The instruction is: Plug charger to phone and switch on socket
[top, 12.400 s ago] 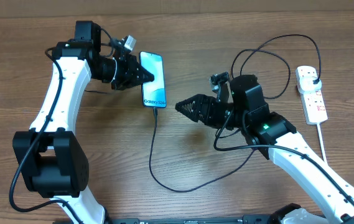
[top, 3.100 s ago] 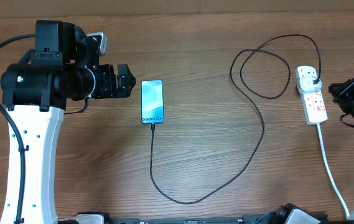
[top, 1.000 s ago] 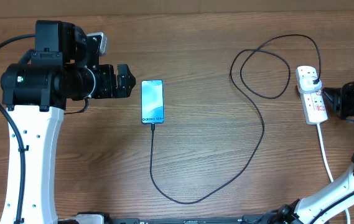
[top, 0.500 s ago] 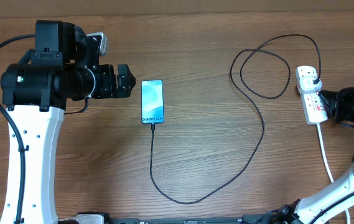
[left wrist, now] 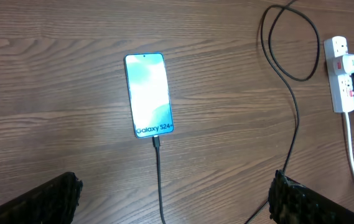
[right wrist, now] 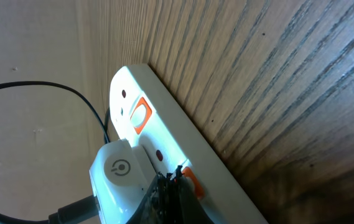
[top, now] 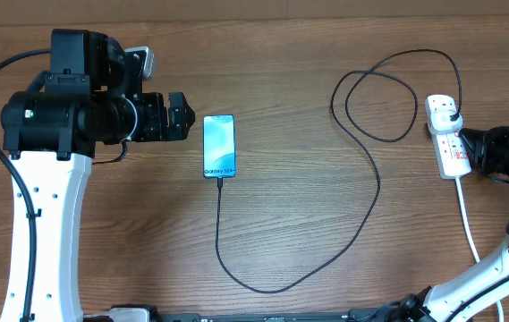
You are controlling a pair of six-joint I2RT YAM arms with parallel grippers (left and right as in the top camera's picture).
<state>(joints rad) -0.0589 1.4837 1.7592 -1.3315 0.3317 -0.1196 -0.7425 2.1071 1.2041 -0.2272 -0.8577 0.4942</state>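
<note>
The phone (top: pixel 219 146) lies flat on the wood table, screen lit and reading "Galaxy S24" (left wrist: pixel 148 94). The black charger cable (top: pixel 372 201) is plugged into its lower end and loops across to a plug block (right wrist: pixel 121 177) seated in the white socket (top: pixel 446 139). My right gripper (top: pixel 466 141) is shut, and its closed tips (right wrist: pixel 175 180) rest against the red switch (right wrist: pixel 192 179) next to that plug. A second red switch (right wrist: pixel 140 115) lies further along the socket (right wrist: pixel 183 143). My left gripper (top: pixel 187 117) hovers left of the phone, open and holding nothing, its fingers (left wrist: pixel 52 199) wide apart.
The socket's white cord (top: pixel 473 237) runs toward the table's front edge on the right. A loop of black cable (top: pixel 379 98) lies left of the socket. The table's far edge meets a pale wall (right wrist: pixel 33 74) just behind the socket.
My right gripper has moved far right and down onto the socket's side. The left arm, phone and cable have also moved.
</note>
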